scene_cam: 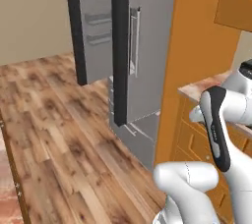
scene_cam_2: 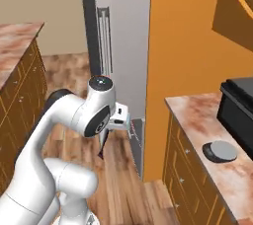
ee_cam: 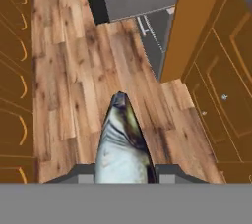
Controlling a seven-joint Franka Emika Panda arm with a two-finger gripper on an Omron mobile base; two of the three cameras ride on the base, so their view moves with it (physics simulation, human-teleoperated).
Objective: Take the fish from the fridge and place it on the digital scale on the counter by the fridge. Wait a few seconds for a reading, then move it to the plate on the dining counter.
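Note:
In the hand view the fish, grey and striped, sticks out nose first between my gripper's two dark tips, which are shut on it above the wooden floor. From the right base view the gripper hangs downward off the bent arm, in front of the fridge. The fridge stands with its left door swung open. The digital scale lies bare on the counter to the right of the fridge, well right of the gripper. The dining counter's corner shows at the left. The plate is out of view.
A black microwave stands on the counter just behind the scale. A tall orange panel separates fridge and counter. Orange drawers run below the counter. Open wooden floor lies between the fridge and the dining counter.

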